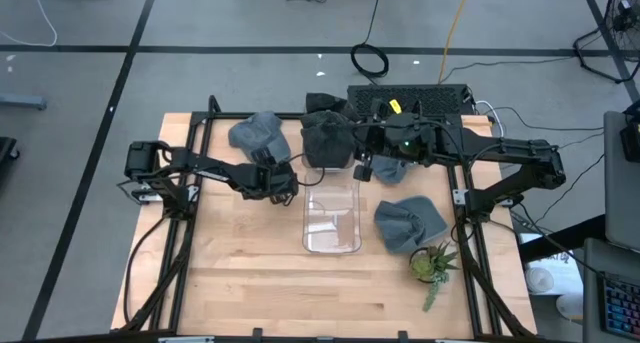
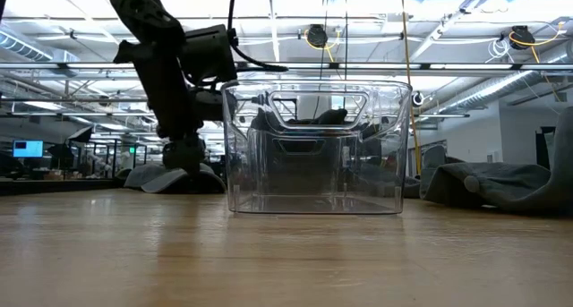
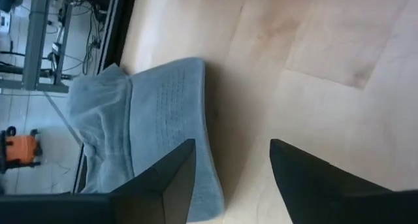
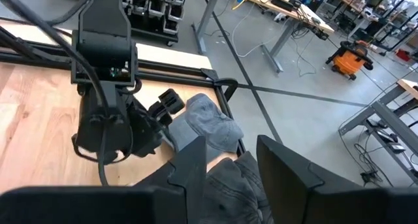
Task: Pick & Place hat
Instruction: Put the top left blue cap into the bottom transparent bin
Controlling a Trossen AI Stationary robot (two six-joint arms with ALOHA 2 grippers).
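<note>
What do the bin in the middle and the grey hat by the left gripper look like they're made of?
The bin looks like clear, glossy hard plastic: the wood and the room show through its walls. The grey hat looks like soft matte woven fabric, probably cotton: it folds loosely and shows rows of stitching.

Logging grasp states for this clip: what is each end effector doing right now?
Left end effector: open, empty, beside the grey hat.
Right end effector: fingers apart over a dark hat; whether it grips cannot be told.
</note>
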